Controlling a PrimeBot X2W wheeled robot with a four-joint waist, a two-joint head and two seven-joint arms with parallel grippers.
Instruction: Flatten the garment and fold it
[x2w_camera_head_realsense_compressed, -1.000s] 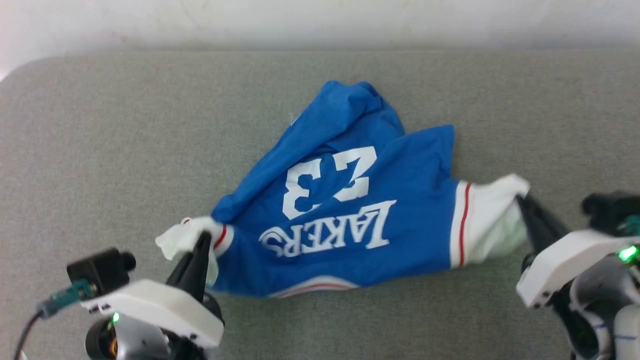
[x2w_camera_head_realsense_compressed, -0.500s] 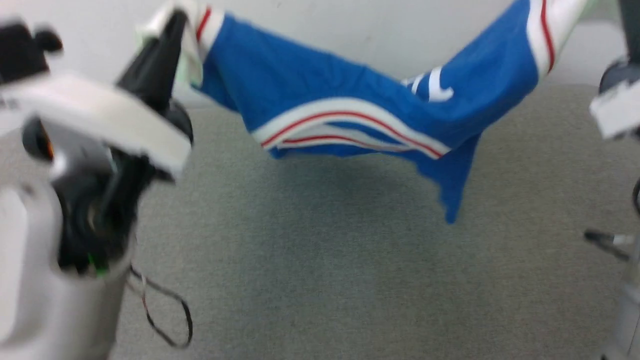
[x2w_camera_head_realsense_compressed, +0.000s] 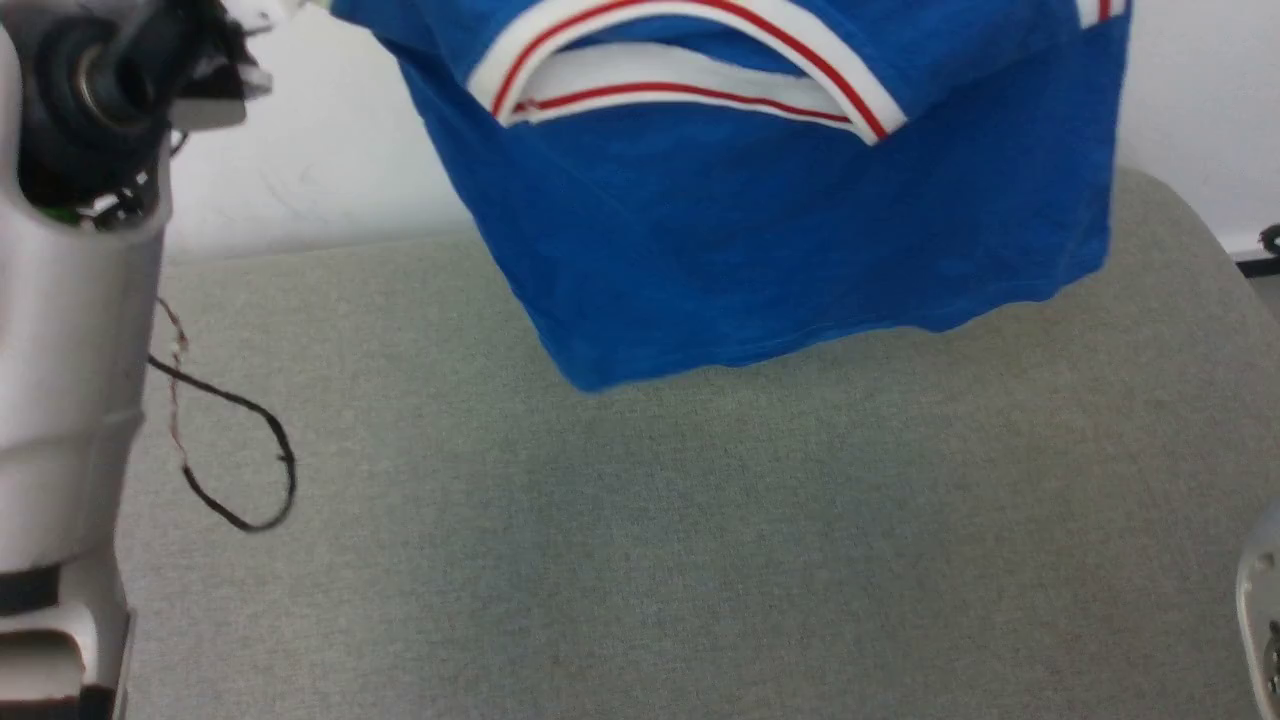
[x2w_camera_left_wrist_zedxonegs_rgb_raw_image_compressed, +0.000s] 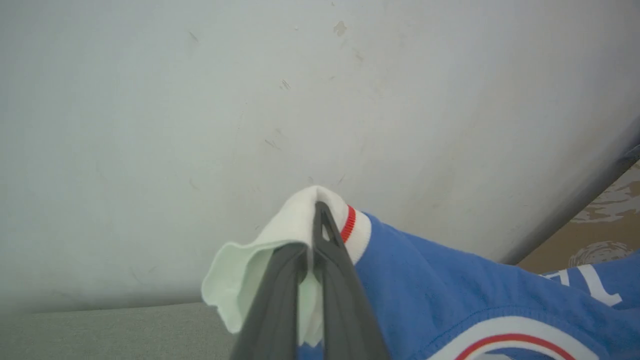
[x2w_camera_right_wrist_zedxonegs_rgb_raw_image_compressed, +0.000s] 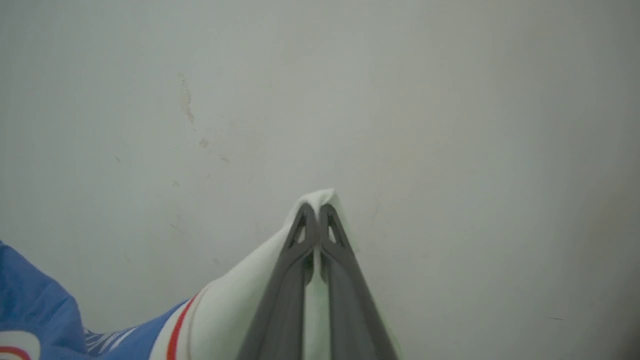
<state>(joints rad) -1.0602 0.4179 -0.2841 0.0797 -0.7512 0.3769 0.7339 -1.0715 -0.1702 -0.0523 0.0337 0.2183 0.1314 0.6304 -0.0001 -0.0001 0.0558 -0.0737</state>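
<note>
Head view: shirt (x2w_camera_head_realsense_compressed: 780, 230) hangs in the air, clear of the grey surface (x2w_camera_head_realsense_compressed: 640, 560), top edge cut off by the frame. Blue body faces the camera, smooth, a few soft creases. The hem slants, lowest at its left corner. Collar (x2w_camera_head_realsense_compressed: 690, 60) is a white band with thin red stripes, curving open. Pale left arm (x2w_camera_head_realsense_compressed: 70, 300) stands at the left edge, a thin dark cable (x2w_camera_head_realsense_compressed: 240, 450) looping off it. Left wrist view: left gripper (x2w_camera_left_wrist_zedxonegs_rgb_raw_image_compressed: 315, 225), fingers pressed together on the white sleeve cuff (x2w_camera_left_wrist_zedxonegs_rgb_raw_image_compressed: 300, 220), a ribbed red stripe just beside them; the cuff bunches and flares to the left, blue cloth runs off to the right with part of a white letter. Right wrist view: right gripper (x2w_camera_right_wrist_zedxonegs_rgb_raw_image_compressed: 316, 210), fingers together, pinching the tip of the other white sleeve (x2w_camera_right_wrist_zedxonegs_rgb_raw_image_compressed: 240, 300), drawn to a point; red stripe and blue lower left. Surface is a matte, felt-like grey with a rounded far corner. Behind stands a white wall (x2w_camera_right_wrist_zedxonegs_rgb_raw_image_compressed: 400, 100), scuffed and flecked. Left wrist view catches brown patterned floor (x2w_camera_left_wrist_zedxonegs_rgb_raw_image_compressed: 600, 225) at right.
</note>
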